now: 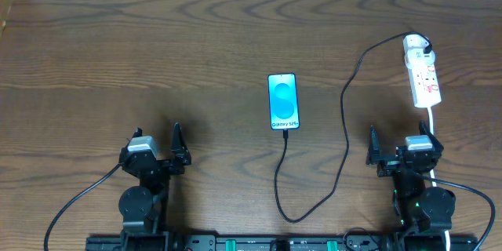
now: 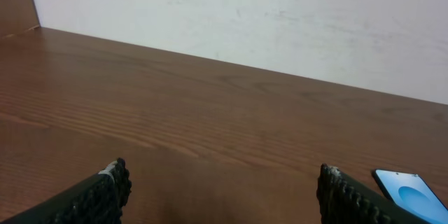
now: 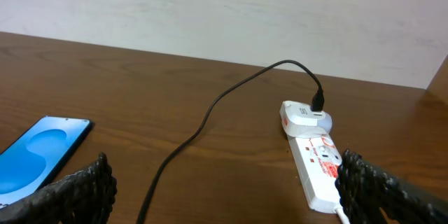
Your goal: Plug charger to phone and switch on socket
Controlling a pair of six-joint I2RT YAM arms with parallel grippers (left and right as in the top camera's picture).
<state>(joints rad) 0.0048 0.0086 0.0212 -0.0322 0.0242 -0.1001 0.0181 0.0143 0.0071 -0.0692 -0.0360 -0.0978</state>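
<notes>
The phone (image 1: 283,101) lies flat mid-table, blue screen up; it also shows in the left wrist view (image 2: 411,194) and the right wrist view (image 3: 38,154). The black charger cable (image 1: 345,137) runs from the phone's near end, loops toward the front, then up to its white plug head (image 1: 416,46) seated in the white socket strip (image 1: 426,81). The cable (image 3: 210,112) and socket strip (image 3: 316,168) show in the right wrist view. My left gripper (image 1: 158,150) is open and empty at the front left. My right gripper (image 1: 401,147) is open and empty, just in front of the strip.
The strip's white cord (image 1: 434,121) runs down past my right gripper. A white wall (image 2: 280,14) stands behind the table's far edge. Black arm cables (image 1: 78,200) trail at the front.
</notes>
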